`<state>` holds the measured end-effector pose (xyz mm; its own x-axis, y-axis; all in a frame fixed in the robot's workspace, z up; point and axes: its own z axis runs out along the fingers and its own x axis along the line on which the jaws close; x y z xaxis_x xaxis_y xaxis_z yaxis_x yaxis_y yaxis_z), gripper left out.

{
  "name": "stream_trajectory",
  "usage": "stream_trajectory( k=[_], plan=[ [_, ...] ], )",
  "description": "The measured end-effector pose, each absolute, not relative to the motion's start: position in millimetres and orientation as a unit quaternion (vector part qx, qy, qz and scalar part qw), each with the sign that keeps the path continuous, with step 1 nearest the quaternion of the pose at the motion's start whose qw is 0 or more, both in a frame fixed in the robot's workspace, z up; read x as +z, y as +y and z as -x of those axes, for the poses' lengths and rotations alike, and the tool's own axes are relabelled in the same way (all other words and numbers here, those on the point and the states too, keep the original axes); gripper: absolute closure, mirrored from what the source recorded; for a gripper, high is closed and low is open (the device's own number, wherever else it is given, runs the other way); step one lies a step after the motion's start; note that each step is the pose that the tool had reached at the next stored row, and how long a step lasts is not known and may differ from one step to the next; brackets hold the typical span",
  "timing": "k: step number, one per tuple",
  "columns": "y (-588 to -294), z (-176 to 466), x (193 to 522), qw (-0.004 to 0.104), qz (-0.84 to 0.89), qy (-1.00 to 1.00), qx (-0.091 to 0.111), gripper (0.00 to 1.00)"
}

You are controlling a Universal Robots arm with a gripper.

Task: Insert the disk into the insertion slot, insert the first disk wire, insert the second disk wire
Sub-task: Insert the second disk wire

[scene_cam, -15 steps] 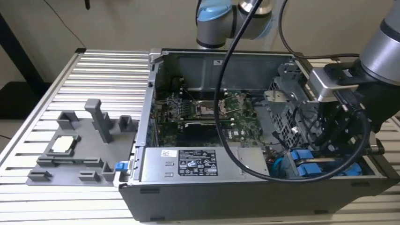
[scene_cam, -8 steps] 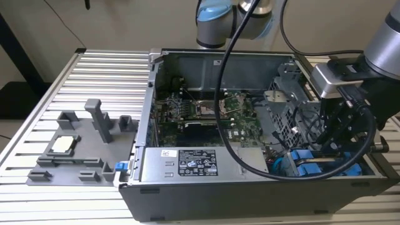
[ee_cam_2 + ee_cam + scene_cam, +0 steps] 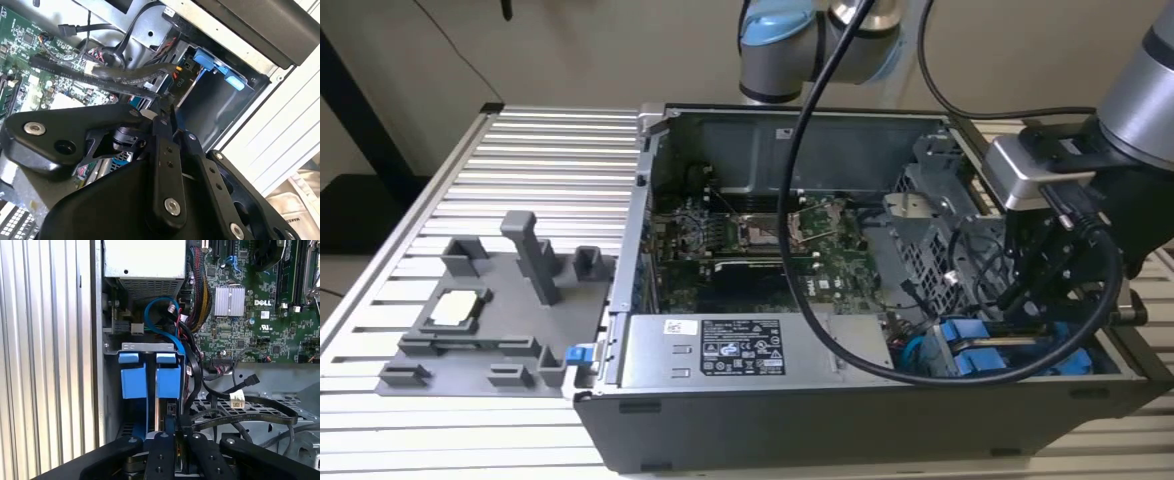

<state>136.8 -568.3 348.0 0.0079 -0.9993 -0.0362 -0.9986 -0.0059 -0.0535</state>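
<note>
Hovering over two side-by-side blue carriers (image 3: 133, 381) is one end effector (image 3: 172, 439).

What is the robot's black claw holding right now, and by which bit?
The black metal gripper seems to pinch a thin black wire by its plug end, close to a bright blue plastic disk carrier.

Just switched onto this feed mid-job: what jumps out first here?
Two bright blue disk carriers stand side by side in a corner of the open computer case, at the exterior view's lower right. The hand hangs close by them among black cables, next to the green motherboard.
</note>
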Motion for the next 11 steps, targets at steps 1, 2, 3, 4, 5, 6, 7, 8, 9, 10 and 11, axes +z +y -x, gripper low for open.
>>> stream_trajectory(
  k=[1, 2, 3, 4, 5, 6, 7, 8, 9, 10, 11],
  plan=[
    [-568.3, -136.8, 348.1, 0.032, 0.709, 0.704, -0.006, 0.84],
    [-568.3, -136.8, 348.0, 0.032, 0.709, 0.704, -0.006, 0.84],
    [-568.3, -136.8, 348.0, 0.032, 0.709, 0.704, -0.006, 0.84],
    [-568.3, -136.7, 347.8, 0.032, 0.709, 0.704, -0.007, 0.84],
    [-568.3, -136.5, 347.6, 0.033, 0.709, 0.704, -0.008, 0.84],
    [-568.3, -136.1, 347.6, 0.034, 0.709, 0.704, -0.009, 0.84],
    [-568.3, -135.3, 347.5, 0.035, 0.709, 0.704, -0.009, 0.84],
    [-568.2, -134.3, 347.5, 0.034, 0.709, 0.704, -0.009, 0.84],
    [-568.2, -132.8, 347.4, 0.035, 0.709, 0.704, -0.01, 0.84],
    [-568.3, -131.1, 347.2, 0.035, 0.709, 0.704, -0.01, 0.84],
    [-568.3, -129.2, 347.1, 0.036, 0.709, 0.704, -0.012, 0.84]
  ],
)
